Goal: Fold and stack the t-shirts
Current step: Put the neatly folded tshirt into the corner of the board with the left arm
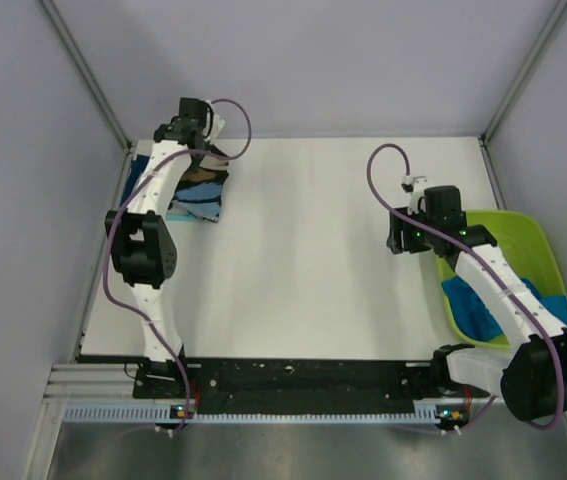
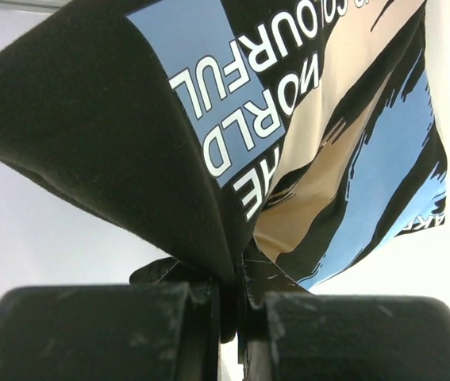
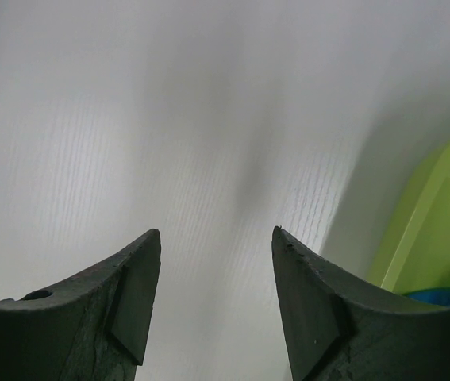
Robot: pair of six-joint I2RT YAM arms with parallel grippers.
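Note:
The black t-shirt with tan and light-blue print is held up at the table's far left. My left gripper hangs over its far edge, shut on a fold of the black t-shirt, which fills the left wrist view and drapes up from the jaws. My right gripper is open and empty above bare white table, just left of the tub; its fingertips frame nothing. A bright blue t-shirt lies crumpled in the tub. A navy shirt shows beside my left arm.
The lime-green tub stands at the right edge of the table, partly under my right arm; its rim shows in the right wrist view. Grey walls enclose the white table.

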